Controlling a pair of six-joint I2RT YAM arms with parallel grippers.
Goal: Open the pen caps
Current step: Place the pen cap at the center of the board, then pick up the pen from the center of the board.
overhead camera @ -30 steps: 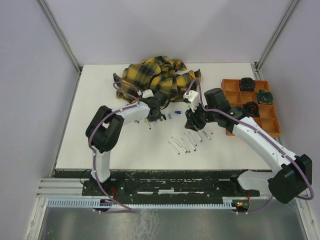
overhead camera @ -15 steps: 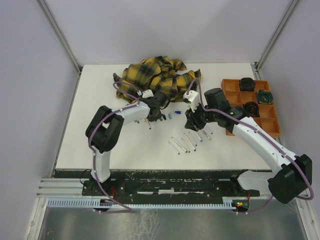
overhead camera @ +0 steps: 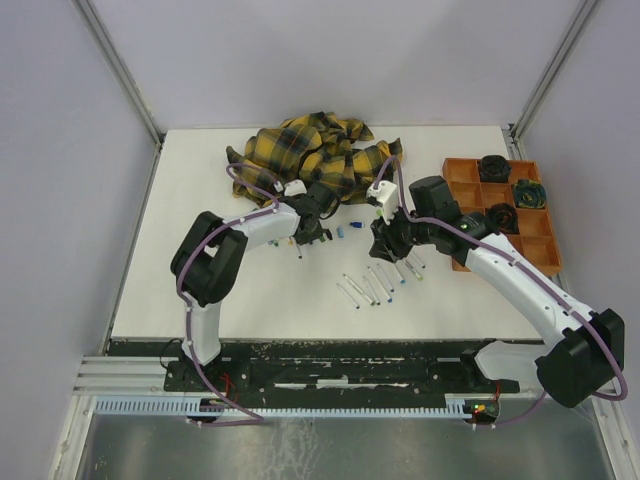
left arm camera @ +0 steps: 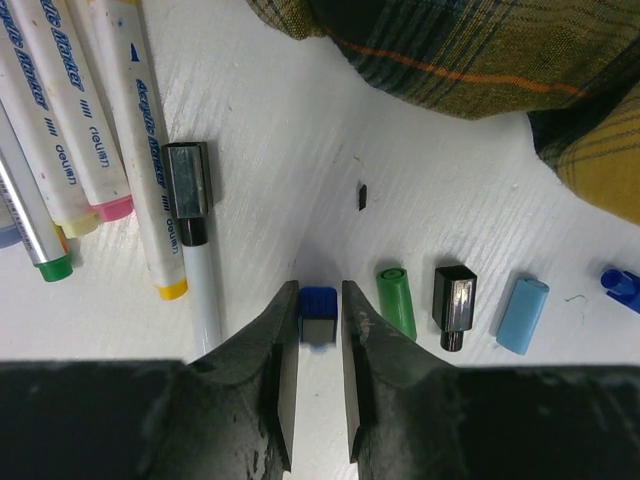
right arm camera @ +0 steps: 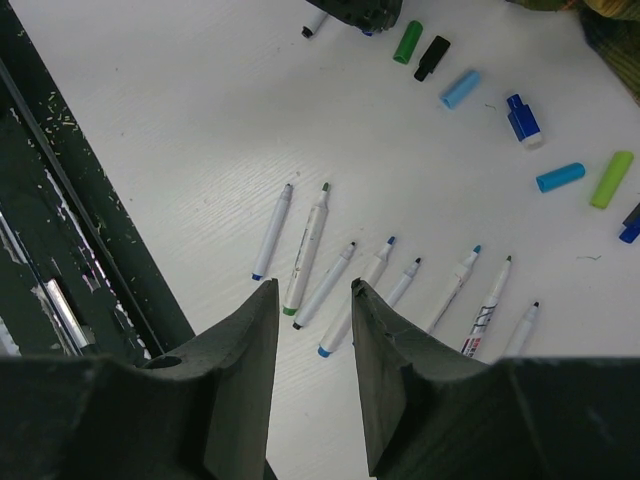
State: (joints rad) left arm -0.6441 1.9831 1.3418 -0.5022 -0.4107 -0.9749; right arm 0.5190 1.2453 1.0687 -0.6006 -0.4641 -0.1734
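Blue cap (left arm camera: 318,318) sat seemingly loose between the barely parted jaws of my left gripper (left arm camera: 320,292); my right gripper (right arm camera: 313,287) hung half-open, empty.

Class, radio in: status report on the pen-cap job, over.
Left gripper astride blue cap on table, grip unclear. Right gripper open, empty, above uncapped pens. Loose caps beside blue one; nothing seen in the way.

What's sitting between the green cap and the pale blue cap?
A black cap, lying apart from both the green cap and the pale blue cap, as the left wrist view shows.
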